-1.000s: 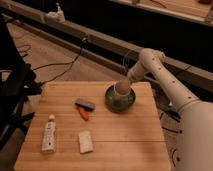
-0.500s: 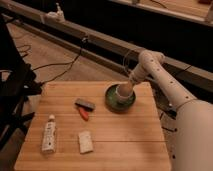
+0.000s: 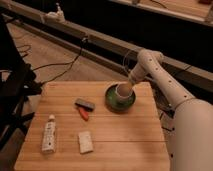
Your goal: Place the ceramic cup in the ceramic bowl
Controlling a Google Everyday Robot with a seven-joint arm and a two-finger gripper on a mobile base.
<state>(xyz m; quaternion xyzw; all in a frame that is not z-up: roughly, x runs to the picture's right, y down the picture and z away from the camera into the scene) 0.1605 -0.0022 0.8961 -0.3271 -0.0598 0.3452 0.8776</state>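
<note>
Since the picture from a moment ago, almost nothing is seen to have moved: the ceramic cup point(image 3: 123, 91) is still found inside the ceramic bowl point(image 3: 113, 102), and the claw point(image 3: 129, 84) is still kept low at the cup's far right edge. The cup is seen standing upright, with its pale inside showing at the top. The green bowl is placed near the far right side of the wooden desk point(image 3: 120, 135).

The claw is hidden mostly behind the cup, so it cannot be told how wide it is held or if the cup is gripped by it. It is touching the cup or just beside it. The white arm point(image 3: 155, 75) is bent down to it from the right, and a bigger white part of the robot point(image 3: 192, 135) is seen at the right edge of the desk.

Other things are laid on the desk too. A small dark tool with a red-orange part point(image 3: 84, 108) is placed left of the bowl. A white tube point(image 3: 49, 134) is laid near the front left corner. A flat white block point(image 3: 85, 142) is set near the front middle, well apart from the bowl.
</note>
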